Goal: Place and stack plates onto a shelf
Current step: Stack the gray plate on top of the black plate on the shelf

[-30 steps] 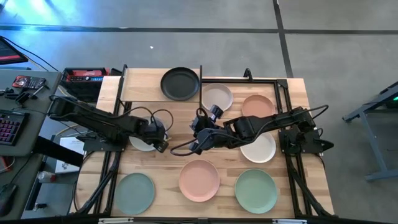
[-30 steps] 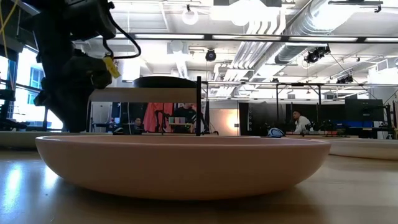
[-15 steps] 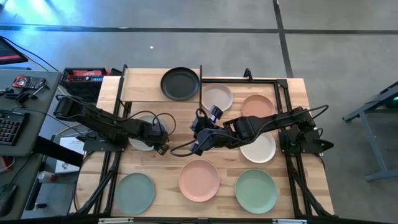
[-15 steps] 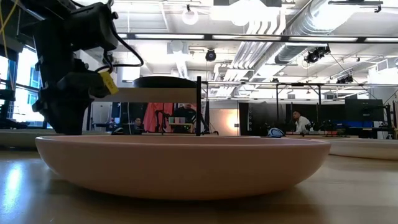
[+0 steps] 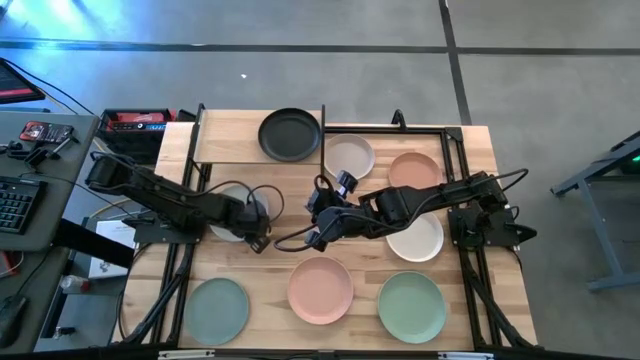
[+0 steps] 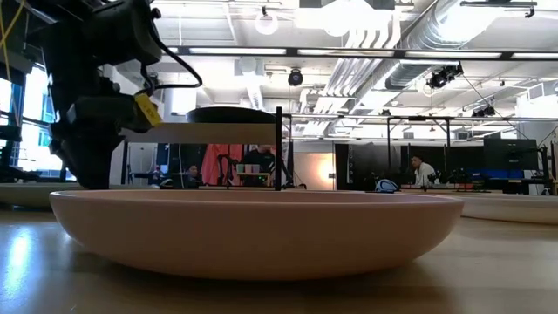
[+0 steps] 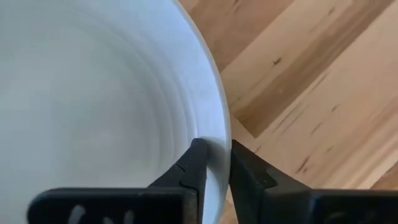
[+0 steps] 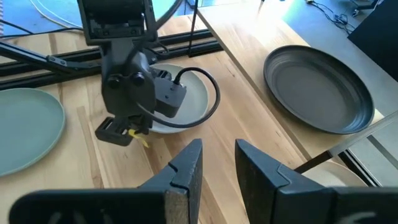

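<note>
High view: left tool [image 5: 258, 237] has shifted slightly, fingers clamped on the pale plate's [image 5: 228, 222] four-o'clock rim; right tool [image 5: 312, 236] waits slightly parted, empty; shelf [image 5: 228, 138] at twelve o'clock awaits it.

Table [image 5: 270, 255]: pale wood in glued strips, grain visible, low sheen. Shelf [image 5: 228, 137] board: same pale wood; uprights thin black metal. White plate [image 7: 93, 106]: matt, smooth, faint concentric rings. Black plate [image 8: 320, 90]: matt, dull sheen. Pink plate [image 6: 253, 231]: matt. Left claw [image 7: 214, 165] fingers: black, matt, plastic-looking.
</note>
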Robot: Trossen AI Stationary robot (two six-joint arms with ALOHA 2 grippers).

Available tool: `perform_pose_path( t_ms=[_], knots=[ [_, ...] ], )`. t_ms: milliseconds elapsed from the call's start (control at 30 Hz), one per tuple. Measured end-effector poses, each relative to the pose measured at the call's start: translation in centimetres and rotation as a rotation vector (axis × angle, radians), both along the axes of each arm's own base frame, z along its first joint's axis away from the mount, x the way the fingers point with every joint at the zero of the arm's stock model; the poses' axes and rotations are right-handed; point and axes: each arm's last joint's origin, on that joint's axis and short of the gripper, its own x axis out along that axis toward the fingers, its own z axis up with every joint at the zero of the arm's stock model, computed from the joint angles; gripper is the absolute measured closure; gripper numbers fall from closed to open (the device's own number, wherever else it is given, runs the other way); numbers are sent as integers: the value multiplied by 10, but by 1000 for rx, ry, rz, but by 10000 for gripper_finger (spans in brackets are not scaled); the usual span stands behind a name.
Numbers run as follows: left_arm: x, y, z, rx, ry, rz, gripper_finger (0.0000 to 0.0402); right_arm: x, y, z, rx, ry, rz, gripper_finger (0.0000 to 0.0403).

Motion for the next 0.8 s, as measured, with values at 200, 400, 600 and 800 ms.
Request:
perform_pose_path(
  t_ms=[200, 400, 600, 800],
  knots=[
    [-3, -9, 3, -1, -10, -76, 385, 0, 0, 0, 2, -1, -1, 323],
    [-3, -20, 29, -23, -18, -171, 388, 0, 0, 0, 13, -6, -10, 323],
    [-4, -32, 59, -13, -11, -261, 392, 0, 0, 0, 12, -6, -10, 323],
    [-4, -42, 86, -28, -94, -308, 400, 0, 0, 0, 12, -5, -10, 323]
  ],
)
